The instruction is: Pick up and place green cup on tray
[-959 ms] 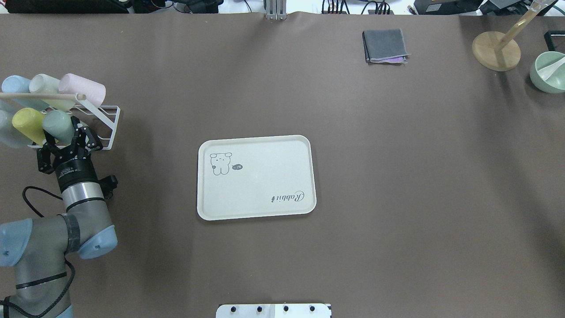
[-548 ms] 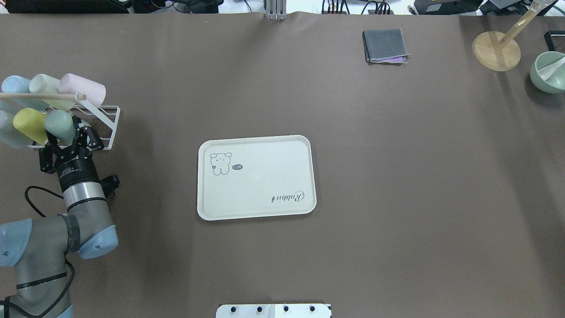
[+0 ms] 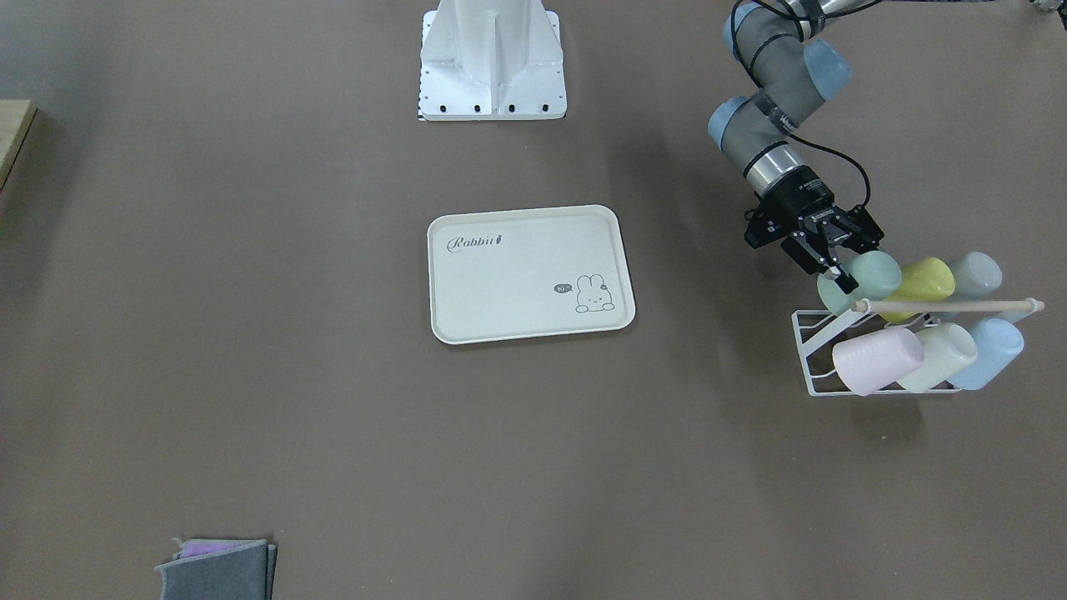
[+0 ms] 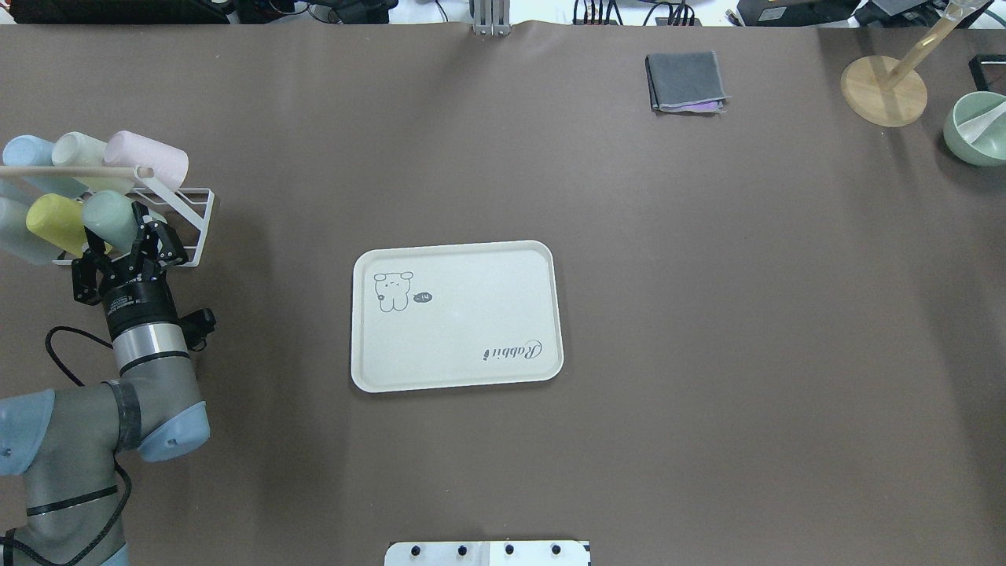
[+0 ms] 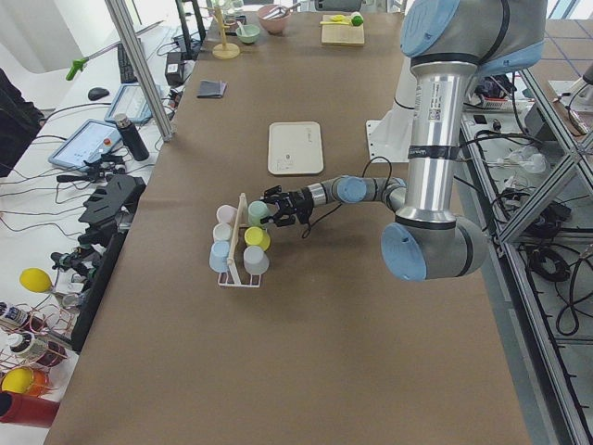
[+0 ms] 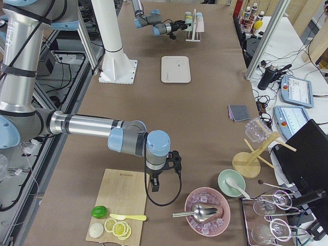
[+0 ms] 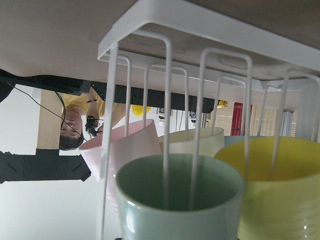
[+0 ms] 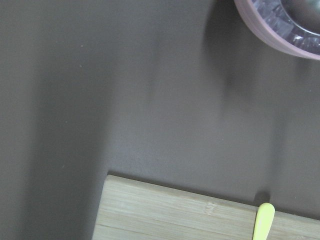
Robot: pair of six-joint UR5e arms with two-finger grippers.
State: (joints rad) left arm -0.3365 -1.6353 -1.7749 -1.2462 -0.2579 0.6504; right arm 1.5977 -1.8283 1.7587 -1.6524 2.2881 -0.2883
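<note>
Left claw point(image 4: 116, 238): you have it at the green cup, one finger on each side of its base end. You cannot tell whether the pads touch the cup.
Green cup point(image 4: 108, 216): it hangs upside down, tilted, in the white wire rack point(image 4: 198, 224), slipped over wire prongs. Its open mouth faces down to the table, and it is just beside the yellow-green cup point(image 4: 53, 220).
Tray point(image 4: 456, 246): it sits flat at mid-bench, well apart from the rack.
Right claw point(image 6: 154, 183): it hangs over the bench at the edge of the wooden board point(image 6: 120, 200). You cannot tell whether it is spread or pressed together.
Rack's other row: the pink cup point(image 4: 149, 157) and two pale cups lie along the wooden bar point(image 4: 75, 170).
</note>
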